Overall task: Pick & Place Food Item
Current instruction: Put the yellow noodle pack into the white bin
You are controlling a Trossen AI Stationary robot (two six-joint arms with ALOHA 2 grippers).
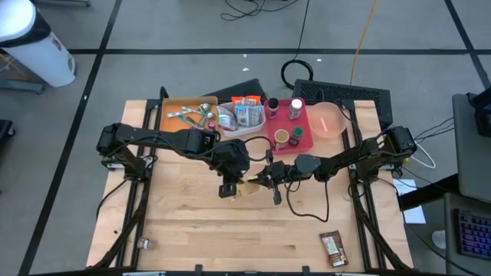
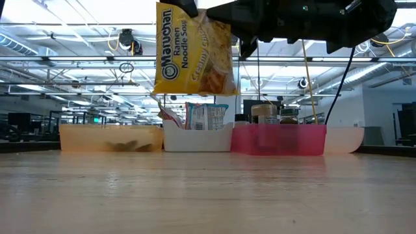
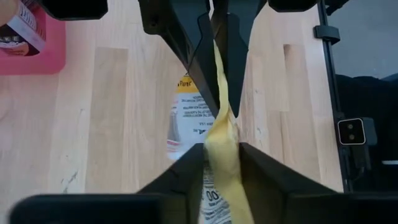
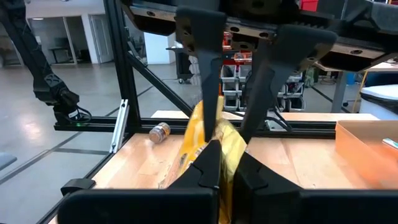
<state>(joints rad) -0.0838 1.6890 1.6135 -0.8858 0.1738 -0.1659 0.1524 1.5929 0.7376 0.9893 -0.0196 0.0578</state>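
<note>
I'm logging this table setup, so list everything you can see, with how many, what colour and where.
ramen noodle packet: one, yellow, held up above the table's middle between both end effectors
orange bin: one, far left of the row at the table's far edge, holding metal cutlery
white bin: one, next in the row, holding food packets
pink tray: one, right of the white bin, holding small jars and bottles
pink bowl: one, right end of the row
snack bar: one, brown, near right corner
keyboard: one, black, behind the table
left end effector: closing on the packet
right end effector: shut on the packet
</note>
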